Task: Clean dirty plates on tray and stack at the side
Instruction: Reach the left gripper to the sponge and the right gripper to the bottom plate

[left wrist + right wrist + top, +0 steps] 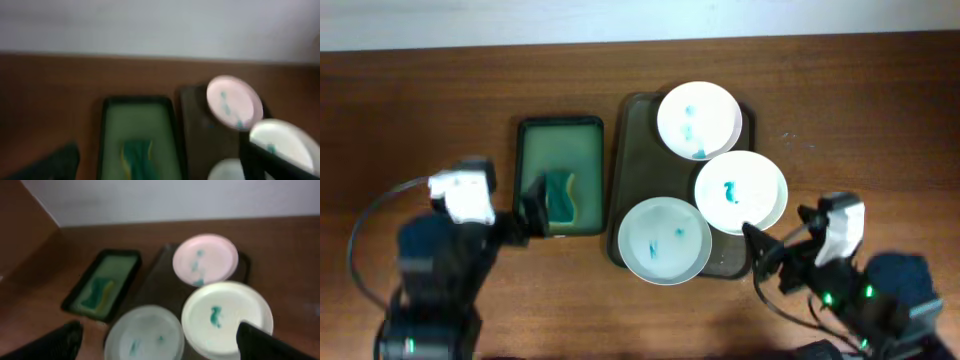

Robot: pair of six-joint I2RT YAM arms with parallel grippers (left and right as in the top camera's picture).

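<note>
Three white plates smeared with teal sit on a dark tray: a far plate, a right plate and a near plate. A green and yellow sponge lies in a small green tray to the left. My left gripper is open and empty at that tray's near left side, with the sponge between its fingers in the left wrist view. My right gripper is open and empty at the dark tray's near right corner, facing the right plate and near plate.
The wooden table runs to a white wall at the far edge. The green tray stands close beside the dark tray's left edge. Cables trail from both arms near the front edge.
</note>
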